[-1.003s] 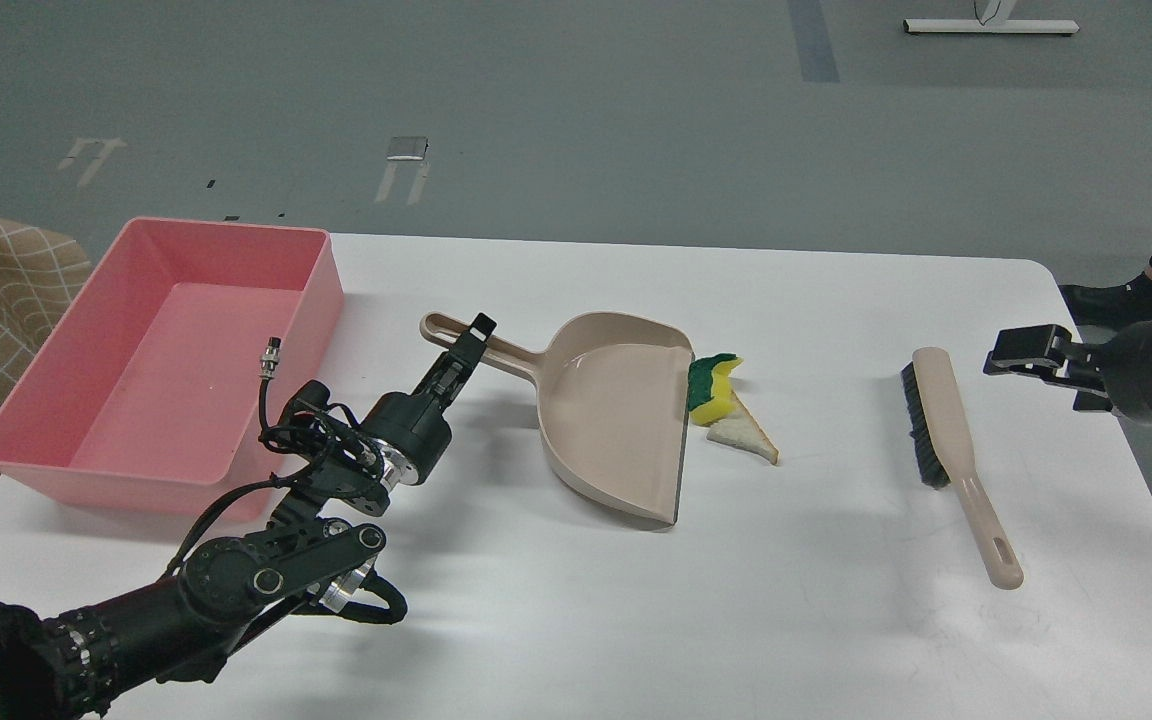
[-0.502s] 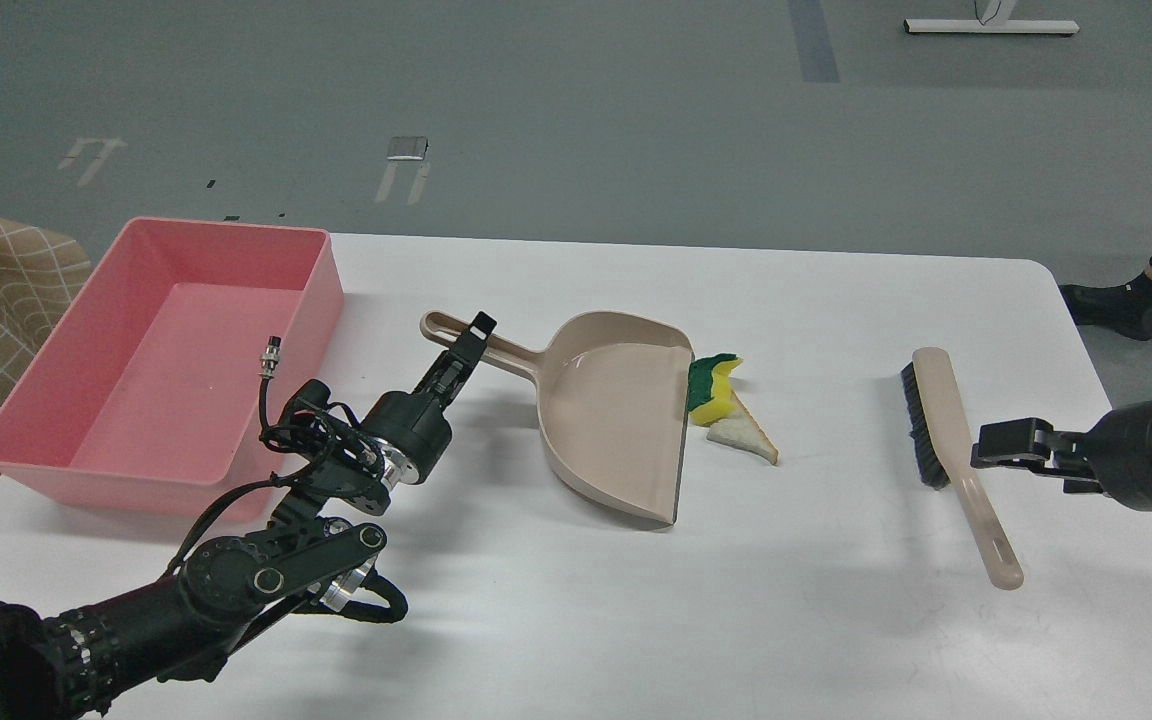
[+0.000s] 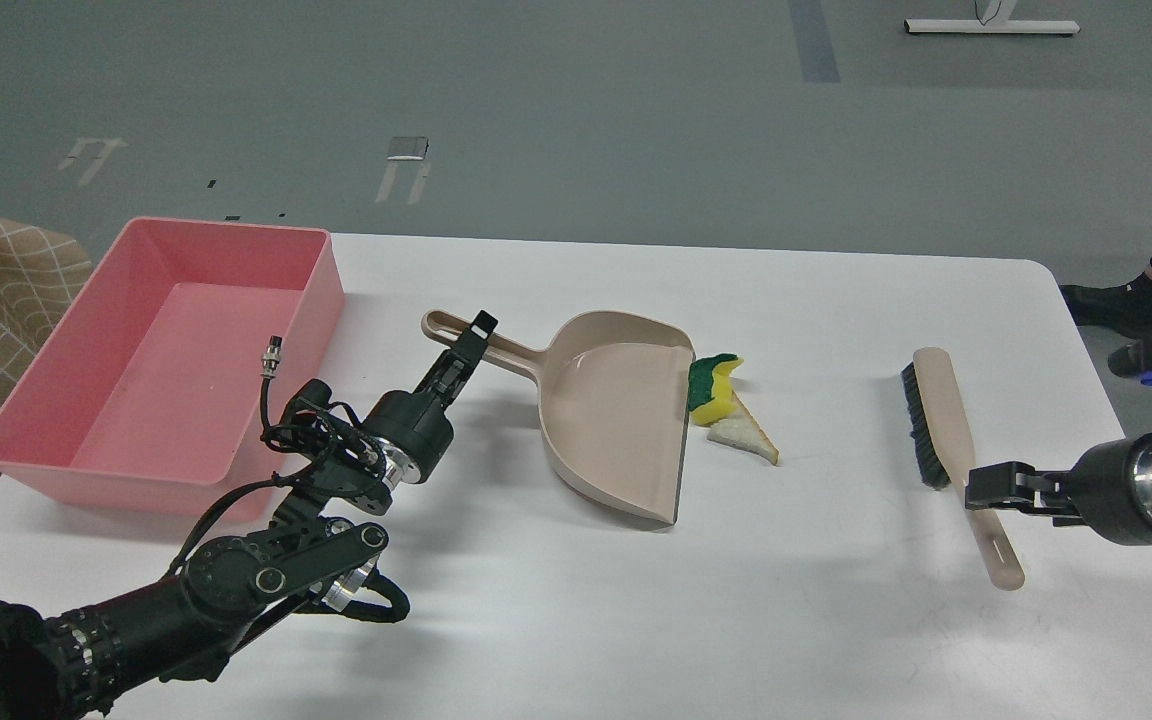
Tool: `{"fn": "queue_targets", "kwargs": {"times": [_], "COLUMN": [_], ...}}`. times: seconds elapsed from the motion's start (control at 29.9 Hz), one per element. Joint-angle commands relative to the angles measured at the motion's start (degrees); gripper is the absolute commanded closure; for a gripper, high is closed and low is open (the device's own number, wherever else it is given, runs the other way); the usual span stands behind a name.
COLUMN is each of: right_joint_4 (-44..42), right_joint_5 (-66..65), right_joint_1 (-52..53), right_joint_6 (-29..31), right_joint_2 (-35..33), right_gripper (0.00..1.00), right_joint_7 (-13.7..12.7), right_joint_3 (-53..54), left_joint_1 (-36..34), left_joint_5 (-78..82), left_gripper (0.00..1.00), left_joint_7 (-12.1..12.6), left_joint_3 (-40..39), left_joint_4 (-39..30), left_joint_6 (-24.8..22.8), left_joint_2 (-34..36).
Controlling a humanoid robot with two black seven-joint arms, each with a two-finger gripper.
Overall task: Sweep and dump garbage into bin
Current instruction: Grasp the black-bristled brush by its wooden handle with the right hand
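A: The right gripper (image 3: 976,489) has dropped toward the table's near right corner, now at the brush (image 3: 948,440) handle.

B: Closed on it?

A: Can't tell. The left gripper (image 3: 468,345) looks pinched on the dustpan (image 3: 608,420) handle, steadying the pan's lip against the garbage (image 3: 726,408) mid-table.

B: And the bin (image 3: 86,390)?

A: At the left edge, within dumping reach.

The right gripper (image 3: 976,492) has dropped from beside the brush (image 3: 941,425) head down to its handle, now just above it.
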Motion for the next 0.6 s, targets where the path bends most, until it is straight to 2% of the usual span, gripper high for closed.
{"fn": "queue_targets", "kwargs": {"times": [0.0, 0.3, 0.57], "right_joint_4": [-0.17, -0.35, -0.35], "right_joint_5": [-0.04, -0.04, -0.04], "right_joint_1": [-0.15, -0.76, -1.64], "right_joint_6": [0.00, 0.00, 0.00], "right_joint_2": [1.07, 2.31, 2.31], "right_gripper": [0.22, 0.27, 0.42], "right_joint_7": [0.01, 0.01, 0.01], "right_joint_3": [-0.09, 0.00, -0.09], "left_joint_1": [-0.05, 0.04, 0.04], "left_joint_5": [0.00, 0.00, 0.00], "left_gripper": [1.00, 1.00, 1.00], "left_joint_7": [0.00, 0.00, 0.00], "left_joint_3": [0.02, 0.02, 0.02], "left_joint_4": [0.05, -0.04, 0.05], "left_joint_6": [-0.01, -0.01, -0.01], "left_joint_2": [0.10, 0.10, 0.02]}}
